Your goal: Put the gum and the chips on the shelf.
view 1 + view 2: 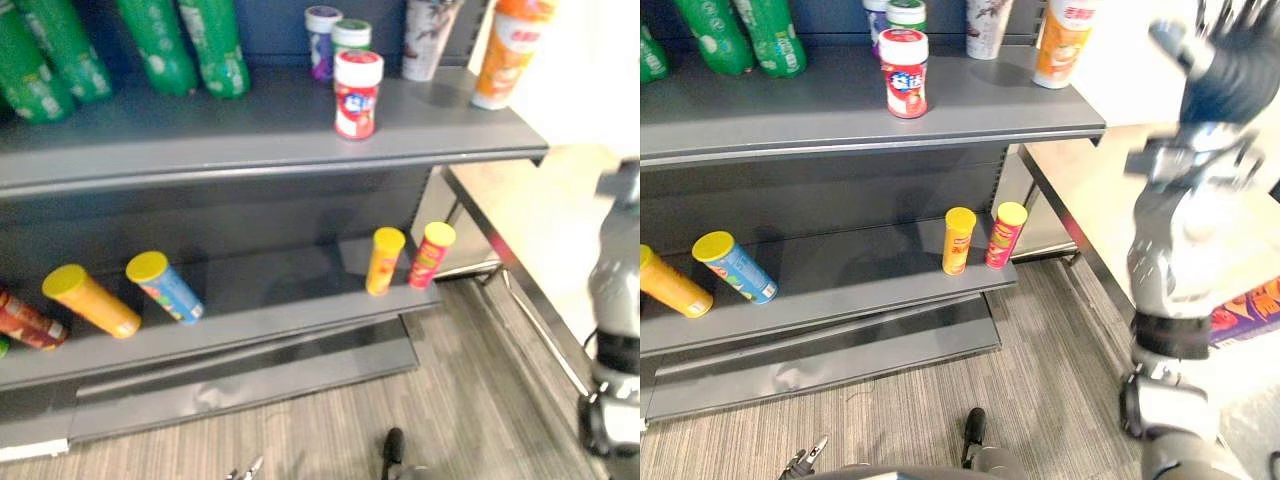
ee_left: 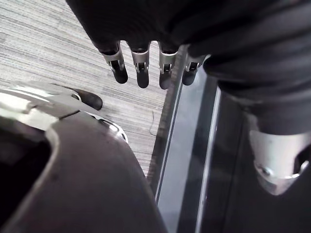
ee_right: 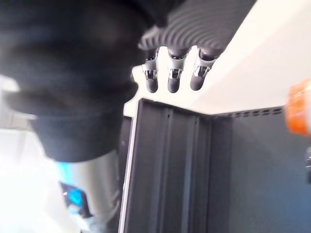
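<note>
My left hand (image 2: 140,65) hangs over the grey striped floor (image 2: 58,43) near the shelf's base, fingers straight and loose, holding nothing. On the dark grey metal shelf (image 1: 200,140), green plastic bottles (image 1: 190,40) lean at the upper board's left. On the lower board stand a yellow-lidded orange chips can (image 1: 92,300) and a yellow-lidded blue chips can (image 1: 165,287). The red-and-white gum jar with a white lid (image 1: 357,95) stands upright near the upper board's front edge. Below it, an orange chips tube (image 1: 384,262) and a red chips tube (image 1: 431,255) stand just beside each other. My right hand (image 1: 1230,70) is raised by the pale counter (image 1: 540,220), fingers loosely extended, empty.
</note>
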`<state>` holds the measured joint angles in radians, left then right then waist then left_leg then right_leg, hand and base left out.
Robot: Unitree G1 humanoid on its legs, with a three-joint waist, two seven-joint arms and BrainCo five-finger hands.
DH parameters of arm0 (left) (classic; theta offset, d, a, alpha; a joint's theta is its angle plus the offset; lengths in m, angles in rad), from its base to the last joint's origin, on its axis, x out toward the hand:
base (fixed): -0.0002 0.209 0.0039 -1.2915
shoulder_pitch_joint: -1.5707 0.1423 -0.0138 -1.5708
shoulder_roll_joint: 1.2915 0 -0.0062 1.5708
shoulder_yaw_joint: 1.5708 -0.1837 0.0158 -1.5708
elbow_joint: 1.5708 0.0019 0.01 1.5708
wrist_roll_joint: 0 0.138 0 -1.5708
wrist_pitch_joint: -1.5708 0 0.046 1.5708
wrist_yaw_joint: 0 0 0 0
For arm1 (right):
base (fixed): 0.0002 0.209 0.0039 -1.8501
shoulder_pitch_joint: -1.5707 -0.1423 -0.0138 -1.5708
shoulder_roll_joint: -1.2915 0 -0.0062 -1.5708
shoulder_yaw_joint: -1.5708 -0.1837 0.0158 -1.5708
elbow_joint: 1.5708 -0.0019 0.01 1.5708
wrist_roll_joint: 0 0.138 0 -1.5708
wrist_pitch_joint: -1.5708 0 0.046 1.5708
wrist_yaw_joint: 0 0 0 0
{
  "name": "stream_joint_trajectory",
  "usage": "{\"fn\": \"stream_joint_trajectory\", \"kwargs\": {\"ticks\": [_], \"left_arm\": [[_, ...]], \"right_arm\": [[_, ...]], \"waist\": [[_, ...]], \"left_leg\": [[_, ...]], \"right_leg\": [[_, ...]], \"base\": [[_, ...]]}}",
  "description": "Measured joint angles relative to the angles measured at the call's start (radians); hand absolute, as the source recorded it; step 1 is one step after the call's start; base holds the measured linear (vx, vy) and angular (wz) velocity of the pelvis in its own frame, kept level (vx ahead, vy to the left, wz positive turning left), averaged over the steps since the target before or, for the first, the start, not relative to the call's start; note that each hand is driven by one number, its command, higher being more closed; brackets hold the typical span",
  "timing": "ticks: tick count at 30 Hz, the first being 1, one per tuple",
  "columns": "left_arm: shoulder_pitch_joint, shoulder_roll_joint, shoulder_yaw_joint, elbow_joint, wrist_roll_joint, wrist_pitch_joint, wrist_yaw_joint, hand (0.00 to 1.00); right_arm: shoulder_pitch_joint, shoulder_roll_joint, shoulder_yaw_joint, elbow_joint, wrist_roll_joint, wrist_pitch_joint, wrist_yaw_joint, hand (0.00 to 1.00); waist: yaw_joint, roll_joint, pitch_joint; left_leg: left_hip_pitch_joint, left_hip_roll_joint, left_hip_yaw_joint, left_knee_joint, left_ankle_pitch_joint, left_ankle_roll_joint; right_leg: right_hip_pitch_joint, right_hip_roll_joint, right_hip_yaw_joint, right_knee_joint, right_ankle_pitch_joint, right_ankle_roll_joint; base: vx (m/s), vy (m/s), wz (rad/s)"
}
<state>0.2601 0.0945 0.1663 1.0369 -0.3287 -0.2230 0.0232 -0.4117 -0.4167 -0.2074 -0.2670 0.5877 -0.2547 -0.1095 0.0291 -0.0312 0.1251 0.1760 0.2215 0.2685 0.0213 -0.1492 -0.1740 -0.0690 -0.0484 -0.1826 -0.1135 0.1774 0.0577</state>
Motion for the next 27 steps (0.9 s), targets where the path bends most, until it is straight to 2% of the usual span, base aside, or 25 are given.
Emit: {"fn": "stream_joint_trajectory", "kwargs": {"ticks": [3,5,6,8,12,15,20,23,27], "left_arm": [[0.008,-0.014,0.000,-0.001,0.000,-0.022,0.013,0.00],[0.015,-0.015,-0.001,-0.002,0.000,-0.031,0.021,0.00],[0.017,-0.015,-0.002,-0.002,0.000,-0.037,0.029,0.00],[0.020,-0.015,-0.003,-0.003,0.000,-0.038,0.041,0.00],[0.020,-0.013,-0.005,-0.003,-0.001,-0.038,0.045,0.00],[0.020,-0.014,-0.014,-0.003,-0.002,-0.037,0.046,0.00],[0.010,-0.013,-0.043,-0.003,-0.003,-0.028,0.038,0.00],[0.009,-0.013,-0.047,-0.003,-0.004,-0.015,0.038,0.00],[0.007,-0.013,-0.052,-0.001,-0.006,-0.013,0.038,0.00]], "right_arm": [[0.201,0.085,0.021,-0.004,-0.012,-0.018,0.073,0.00],[0.295,0.102,0.069,-0.004,0.016,-0.011,0.169,0.00],[0.354,0.102,0.102,-0.002,0.044,0.002,0.257,0.00],[0.449,0.102,0.146,0.026,0.054,0.024,0.378,0.00],[0.536,0.124,0.158,0.199,0.159,0.084,0.499,0.00],[0.603,0.157,0.202,0.321,0.158,0.104,0.553,0.00],[0.640,0.210,0.236,0.577,0.155,0.116,0.566,0.00],[0.643,0.243,0.249,0.735,0.153,0.114,0.517,0.00],[0.642,0.290,0.198,0.952,0.117,0.104,0.426,0.00]], "waist": [[-0.003,0.011,-0.010],[-0.005,0.012,-0.011],[-0.007,0.011,-0.011],[-0.007,0.013,-0.015],[-0.013,0.012,-0.023],[-0.024,0.022,-0.019],[-0.028,0.041,-0.023],[-0.029,0.046,-0.023],[-0.028,0.050,-0.022]], "left_leg": [[0.003,-0.002,0.007,0.003,-0.004,0.001],[0.003,-0.002,0.012,0.006,-0.006,0.001],[0.003,-0.001,0.018,0.009,-0.011,0.002],[0.001,0.000,0.021,0.019,-0.027,0.006],[0.001,-0.009,0.021,0.019,-0.030,0.009],[0.001,-0.015,0.022,0.018,-0.030,0.010],[0.003,-0.017,0.023,0.018,-0.036,0.013],[0.004,-0.017,0.021,0.018,-0.038,0.014],[0.008,-0.018,0.015,0.018,-0.037,0.014]], "right_leg": [[0.001,0.000,0.006,0.000,-0.002,-0.003],[0.000,0.000,0.011,0.000,-0.001,-0.003],[-0.001,0.000,0.014,0.000,-0.001,-0.002],[0.003,0.000,0.016,0.000,0.000,-0.002],[0.003,-0.009,0.017,0.000,0.001,0.001],[0.003,-0.016,0.018,0.000,0.006,0.009],[0.004,-0.022,0.019,-0.001,0.006,0.011],[0.006,-0.023,0.017,-0.001,0.005,0.012],[0.014,-0.026,0.010,-0.001,0.004,0.013]], "base": [[0.00,0.008,-0.09],[0.00,0.003,-0.07],[0.00,0.005,-0.08],[0.00,0.010,-0.06],[0.01,0.017,0.00],[0.03,0.029,0.01],[0.03,0.020,0.00],[0.00,0.000,0.01],[0.00,-0.003,0.05]]}}
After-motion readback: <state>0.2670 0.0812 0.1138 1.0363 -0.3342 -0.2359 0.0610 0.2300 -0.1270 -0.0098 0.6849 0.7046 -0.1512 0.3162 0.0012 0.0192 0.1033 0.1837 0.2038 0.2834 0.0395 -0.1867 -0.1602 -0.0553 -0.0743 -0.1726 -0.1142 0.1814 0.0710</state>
